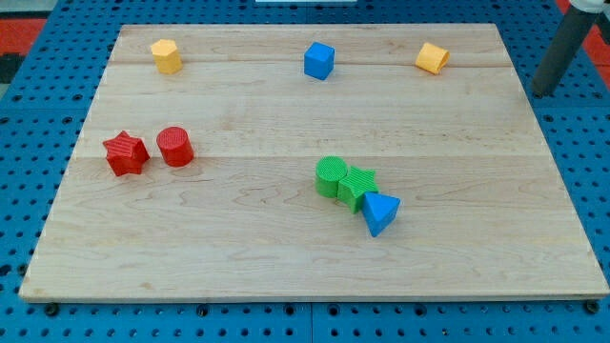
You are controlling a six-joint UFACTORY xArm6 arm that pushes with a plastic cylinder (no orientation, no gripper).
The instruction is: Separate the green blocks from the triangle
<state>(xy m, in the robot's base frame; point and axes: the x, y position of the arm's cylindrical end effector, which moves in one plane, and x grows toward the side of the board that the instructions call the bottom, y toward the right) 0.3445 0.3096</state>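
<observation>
1. My rod (564, 52) enters at the upper right of the frame, leaning slightly, and my tip (541, 93) sits just off the board's right edge, over the blue pegboard (581, 133) – well apart from every block. It holds nothing and touches no block; being a bare rod, it has no opening to speak of.
2. The task's things lie right of centre in the lower half of the wooden board (286, 248): a green cylinder (331, 176), a green star-like block (357, 186) touching it on the right, and a blue triangle (380, 212) pressed against that second green block at its lower right. The three form a short diagonal chain.
3. Around them: a red star (125, 153) and a red cylinder (175, 147) just beside each other at the mid left; a yellow block (166, 56) at the upper left; a blue cube (318, 60) at the top centre; a second yellow block (432, 58) at the upper right, the nearest block to my tip.
4. Nothing lies between my tip and the green pair – only bare board.
5. Count: two green, two red, two yellow, two blue – eight blocks.
</observation>
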